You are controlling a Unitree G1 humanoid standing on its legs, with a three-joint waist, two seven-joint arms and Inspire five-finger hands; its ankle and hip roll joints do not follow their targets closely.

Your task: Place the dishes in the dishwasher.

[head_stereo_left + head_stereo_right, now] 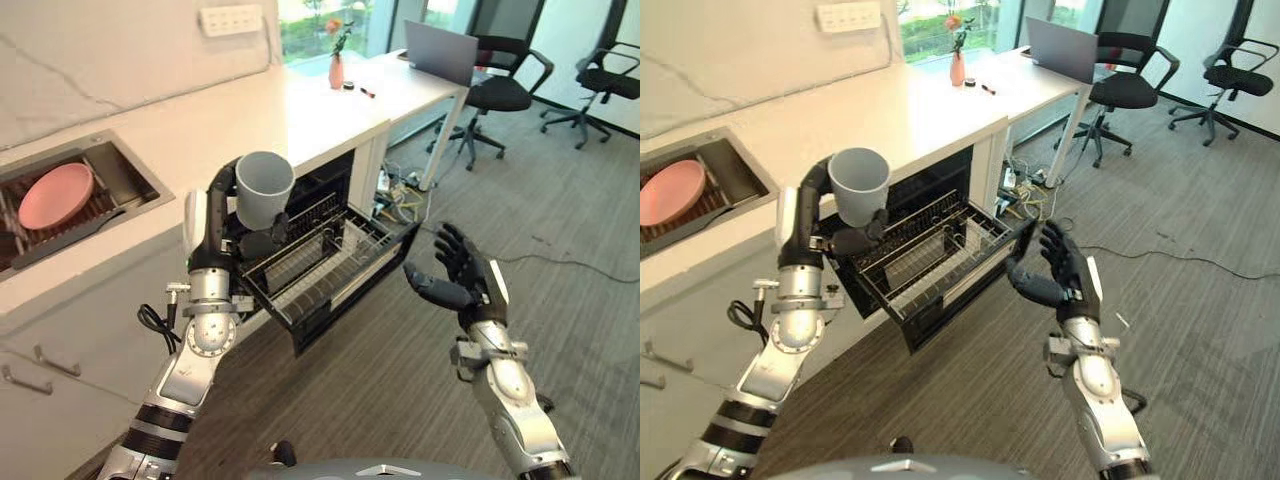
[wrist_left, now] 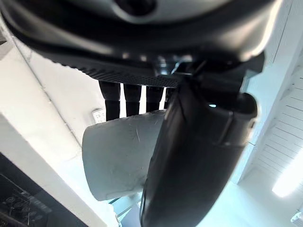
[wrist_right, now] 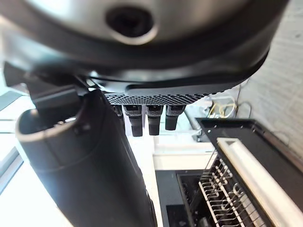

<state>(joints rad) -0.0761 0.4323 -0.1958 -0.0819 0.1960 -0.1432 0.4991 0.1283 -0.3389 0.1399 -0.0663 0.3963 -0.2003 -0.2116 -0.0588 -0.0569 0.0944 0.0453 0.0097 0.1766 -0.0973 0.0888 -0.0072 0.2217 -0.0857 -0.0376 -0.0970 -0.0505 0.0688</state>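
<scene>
A grey cup (image 1: 263, 186) is held upright in my left hand (image 1: 262, 243), whose fingers and thumb curl round its lower part. It hangs above the left end of the pulled-out dishwasher rack (image 1: 325, 262). The wrist view shows the cup (image 2: 120, 158) between the fingers and thumb. The rack is silvery metal wire and holds nothing that I can see. My right hand (image 1: 455, 278) hovers to the right of the rack, open, palm turned toward it. A pink plate (image 1: 56, 194) lies in the sink (image 1: 120, 175) at the far left.
The white counter (image 1: 270, 110) runs above the dishwasher, with a small pink vase (image 1: 336, 70) at its far end. A desk with a laptop (image 1: 440, 50) and office chairs (image 1: 500, 90) stand behind. Grey carpet (image 1: 400, 380) lies below the rack.
</scene>
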